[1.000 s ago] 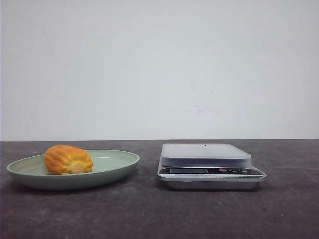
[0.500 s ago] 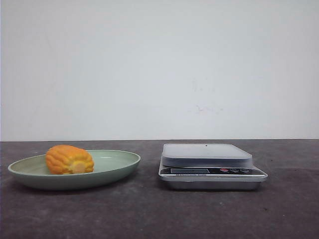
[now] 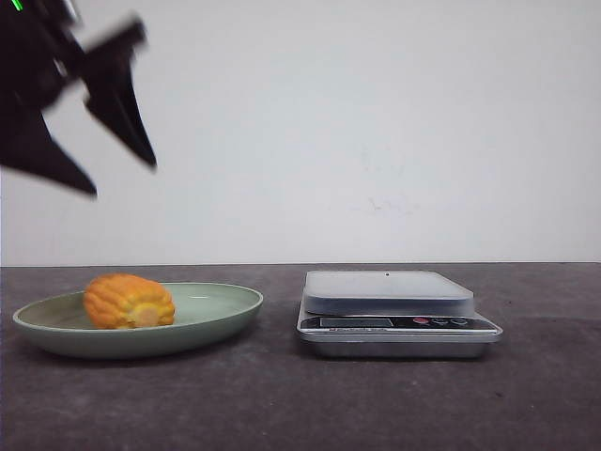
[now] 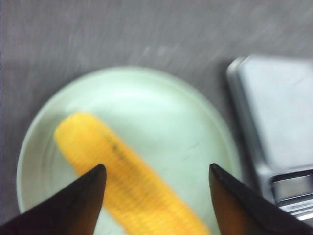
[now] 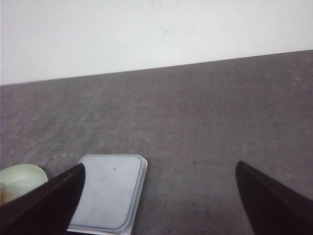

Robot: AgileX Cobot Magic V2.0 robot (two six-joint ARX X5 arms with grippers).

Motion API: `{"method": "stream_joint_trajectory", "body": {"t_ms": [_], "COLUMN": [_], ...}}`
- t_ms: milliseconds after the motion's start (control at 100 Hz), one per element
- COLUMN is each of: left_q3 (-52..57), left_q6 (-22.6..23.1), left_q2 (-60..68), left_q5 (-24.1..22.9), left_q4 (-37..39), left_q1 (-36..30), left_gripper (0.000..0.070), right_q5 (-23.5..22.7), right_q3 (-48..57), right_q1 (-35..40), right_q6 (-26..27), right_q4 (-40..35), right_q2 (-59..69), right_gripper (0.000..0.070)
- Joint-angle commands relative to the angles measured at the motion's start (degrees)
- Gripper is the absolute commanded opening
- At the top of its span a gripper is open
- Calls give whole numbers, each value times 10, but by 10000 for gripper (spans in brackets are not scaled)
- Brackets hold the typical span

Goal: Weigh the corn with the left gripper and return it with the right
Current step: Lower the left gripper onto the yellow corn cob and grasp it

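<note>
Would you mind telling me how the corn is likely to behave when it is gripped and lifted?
The corn looks rounded, so it may roll on the shallow plate if nudged. Its ridged kernel rows probably give fair grip. It looks stiff and should hold its shape.

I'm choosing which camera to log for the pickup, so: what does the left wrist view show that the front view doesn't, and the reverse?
Only the left wrist view looks down on the corn, showing it lying slantwise between the open fingers with nothing gripped. Only the front view shows height: the left gripper hangs high above the green plate, well clear of the corn; it also shows the scale's display and buttons clearly, and the wall behind. Both show corn on the plate, with the bare scale beside it.
</note>
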Motion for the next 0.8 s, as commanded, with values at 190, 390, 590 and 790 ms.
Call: {"method": "stream_joint_trajectory", "body": {"t_ms": [190, 390, 590, 790], "left_q3": [7, 7, 8, 28], "left_q6": [-7, -19, -18, -12], "left_q2": [83, 115, 115, 91], "left_q5": [-27, -30, -32, -36], "left_q4": [-17, -12, -1, -16], "left_q1": [-21, -34, -42, -49], "left_gripper": [401, 388, 0, 11], "right_q5": [-2, -2, 0, 0], "right_q3": [10, 10, 10, 10], "right_q1": [2, 2, 2, 2], "right_q6": [-11, -11, -11, -11], "right_q4": [3, 3, -7, -16], "right_q2": [2, 2, 2, 2], "right_gripper": [628, 628, 627, 627]}}
